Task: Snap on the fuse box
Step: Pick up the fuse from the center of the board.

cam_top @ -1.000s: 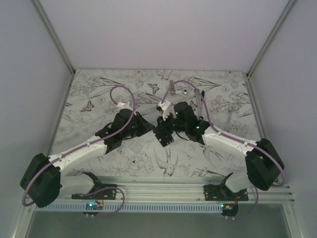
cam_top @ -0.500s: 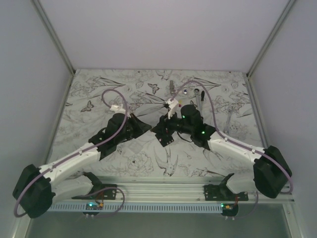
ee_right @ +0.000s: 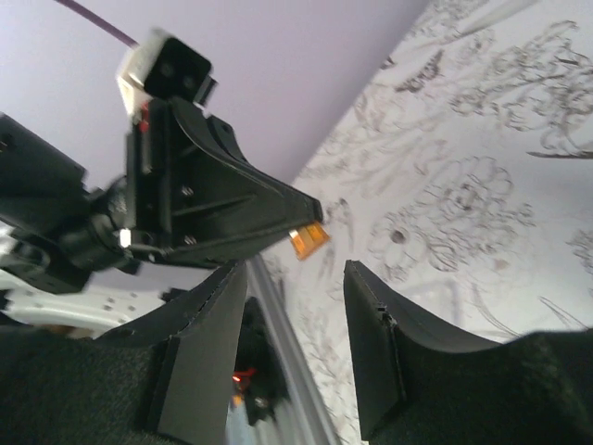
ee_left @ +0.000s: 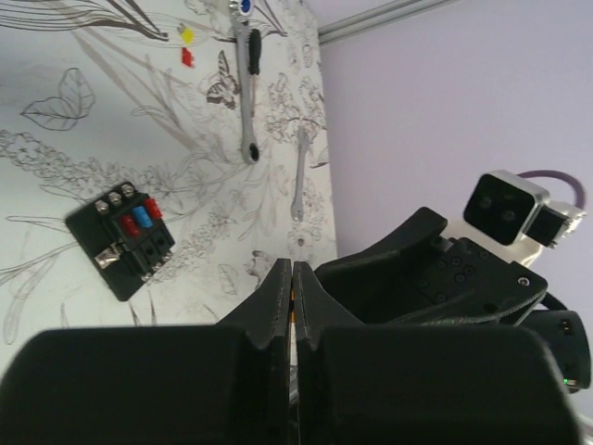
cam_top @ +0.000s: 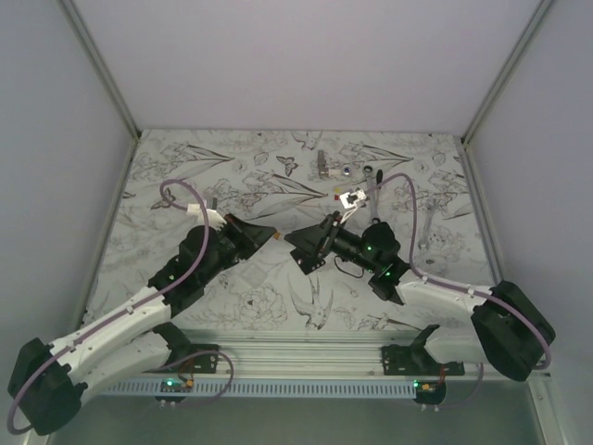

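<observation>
Between pressed-together left fingers (ee_left: 273, 298), tiny orange piece (ee_right: 309, 239) mostly hidden

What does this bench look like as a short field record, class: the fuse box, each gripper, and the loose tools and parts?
fuse box: lies flat on the patterned table, no gripper on it, red and blue fuses on top
left gripper: shut on a small orange piece at its tip
right gripper: open, nothing between its fingers
ratchet wrench: on the table, farther back than the fuse box
loose fuses: one yellow, one red, near the ratchet's head
</observation>
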You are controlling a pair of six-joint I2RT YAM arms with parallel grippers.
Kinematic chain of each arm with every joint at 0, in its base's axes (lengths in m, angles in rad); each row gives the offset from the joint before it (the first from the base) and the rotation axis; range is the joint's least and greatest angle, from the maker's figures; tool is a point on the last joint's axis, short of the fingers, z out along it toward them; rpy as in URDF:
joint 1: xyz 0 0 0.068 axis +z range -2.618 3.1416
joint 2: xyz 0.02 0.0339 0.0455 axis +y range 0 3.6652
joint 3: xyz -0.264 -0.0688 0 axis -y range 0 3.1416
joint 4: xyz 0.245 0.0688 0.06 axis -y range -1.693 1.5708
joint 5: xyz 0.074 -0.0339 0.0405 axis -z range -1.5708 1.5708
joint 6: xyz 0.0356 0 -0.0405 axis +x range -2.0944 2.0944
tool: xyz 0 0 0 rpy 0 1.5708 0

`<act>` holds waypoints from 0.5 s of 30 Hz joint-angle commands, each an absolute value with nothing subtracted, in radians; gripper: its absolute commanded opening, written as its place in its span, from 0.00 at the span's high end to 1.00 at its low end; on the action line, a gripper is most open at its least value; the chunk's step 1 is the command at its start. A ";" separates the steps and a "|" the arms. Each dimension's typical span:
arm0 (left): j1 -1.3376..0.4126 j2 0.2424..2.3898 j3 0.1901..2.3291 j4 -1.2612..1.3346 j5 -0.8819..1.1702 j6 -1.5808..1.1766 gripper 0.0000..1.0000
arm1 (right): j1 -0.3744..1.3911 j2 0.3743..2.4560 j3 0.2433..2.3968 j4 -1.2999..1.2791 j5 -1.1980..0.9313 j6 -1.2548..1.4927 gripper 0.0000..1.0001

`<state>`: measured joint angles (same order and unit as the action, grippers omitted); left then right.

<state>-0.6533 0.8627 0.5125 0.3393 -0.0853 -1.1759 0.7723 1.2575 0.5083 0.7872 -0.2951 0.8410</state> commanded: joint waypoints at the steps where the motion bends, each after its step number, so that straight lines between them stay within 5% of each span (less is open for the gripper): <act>1: -0.675 0.842 0.506 0.438 -0.117 -1.239 1.00 | 0.795 1.281 0.511 1.032 -0.248 1.025 0.49; 15: -0.722 0.824 0.571 0.468 -0.130 -1.276 1.00 | 0.824 1.255 0.463 1.079 -0.109 1.091 0.54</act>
<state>-0.7101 0.8497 0.5339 0.4110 -0.1051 -1.2549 0.8104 1.2964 0.4843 1.0443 -0.1913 1.0706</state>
